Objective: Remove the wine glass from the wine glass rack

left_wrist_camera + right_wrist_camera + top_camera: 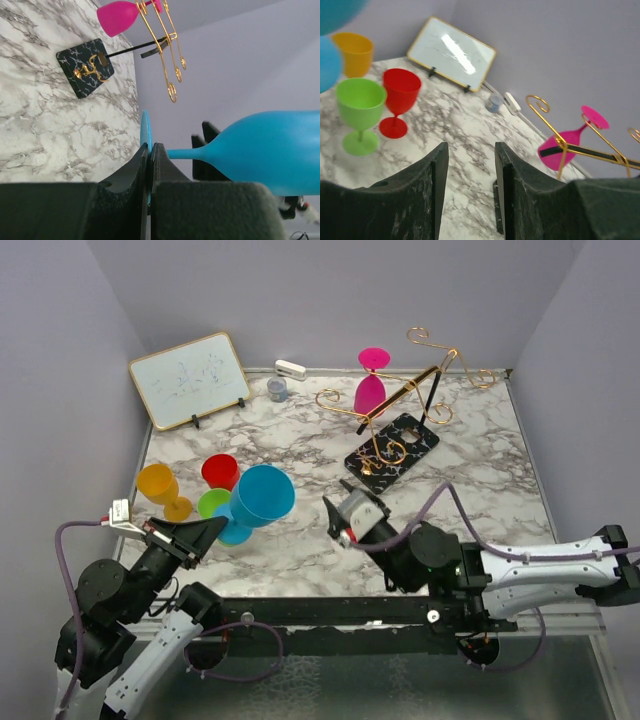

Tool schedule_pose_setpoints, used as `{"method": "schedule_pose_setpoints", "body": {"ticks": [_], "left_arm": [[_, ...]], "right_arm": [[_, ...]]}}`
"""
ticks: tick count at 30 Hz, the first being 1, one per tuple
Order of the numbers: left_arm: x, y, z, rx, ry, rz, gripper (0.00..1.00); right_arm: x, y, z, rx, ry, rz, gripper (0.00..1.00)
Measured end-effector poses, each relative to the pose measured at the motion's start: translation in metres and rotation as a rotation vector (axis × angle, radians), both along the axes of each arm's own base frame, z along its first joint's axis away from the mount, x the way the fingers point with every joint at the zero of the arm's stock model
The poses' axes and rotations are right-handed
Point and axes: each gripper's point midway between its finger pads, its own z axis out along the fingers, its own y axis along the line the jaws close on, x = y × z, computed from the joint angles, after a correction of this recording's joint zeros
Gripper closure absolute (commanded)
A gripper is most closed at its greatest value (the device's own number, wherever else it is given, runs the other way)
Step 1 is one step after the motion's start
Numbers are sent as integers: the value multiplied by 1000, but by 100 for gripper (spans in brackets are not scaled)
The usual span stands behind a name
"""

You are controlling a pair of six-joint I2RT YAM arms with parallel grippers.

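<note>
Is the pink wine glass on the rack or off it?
On it. The pink wine glass hangs bowl-down, its foot over the gold arms of the wine glass rack.

Left arm folded at the near-left corner, its claw point(208, 531) pinched shut on the foot of the blue glass point(262, 496). Right arm reaches leftward, high over the worktop; its claw point(470, 150) has its fingers parted.

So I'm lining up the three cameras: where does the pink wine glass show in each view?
Top external: pink wine glass at upper centre, hanging foot-up.
Left wrist: at the top edge, left of centre.
Right wrist: at the right, about mid-height.
Shared landmark: the gold wire rack it hangs on, seen in all three.
</note>
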Motion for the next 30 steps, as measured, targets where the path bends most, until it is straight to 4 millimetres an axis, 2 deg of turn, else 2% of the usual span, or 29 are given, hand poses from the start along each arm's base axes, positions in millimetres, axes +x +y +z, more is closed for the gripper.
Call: {"method": "schedule_pose_setpoints", "body": {"ticks": [4, 6, 8, 10, 13, 16, 18, 19, 22, 23, 25, 30], "left_arm": [[-1, 9, -5, 45, 7, 35, 100], [-3, 13, -6, 62, 7, 49, 100], [-5, 18, -4, 75, 4, 63, 100], [-7, 22, -4, 85, 3, 77, 100], [-7, 26, -4, 101, 0, 95, 100], [-7, 29, -7, 124, 6, 104, 100], [-7, 30, -9, 142, 13, 105, 100], [-7, 30, -11, 151, 18, 105, 100], [-5, 29, -15, 175, 30, 103, 100], [-4, 28, -15, 179, 31, 103, 100], [-4, 28, -16, 187, 32, 102, 100], [-1, 26, -20, 205, 40, 99, 100]], "right_arm": [[56, -3, 10, -18, 105, -131, 61], [79, 1, 13, -32, 156, -169, 63], [98, 8, 18, -34, 213, -174, 67], [113, 19, 27, -21, 282, -135, 78], [142, 20, 53, 67, 391, -78, 97], [155, 12, 86, 175, 484, 30, 99], [142, 14, 104, 221, 529, 148, 98], [132, 18, 110, 228, 546, 208, 91], [88, 34, 120, 211, 620, 443, 56], [75, 38, 120, 197, 643, 509, 49], [51, 42, 113, 159, 712, 617, 46], [30, 43, 92, 91, 802, 704, 47]]}}
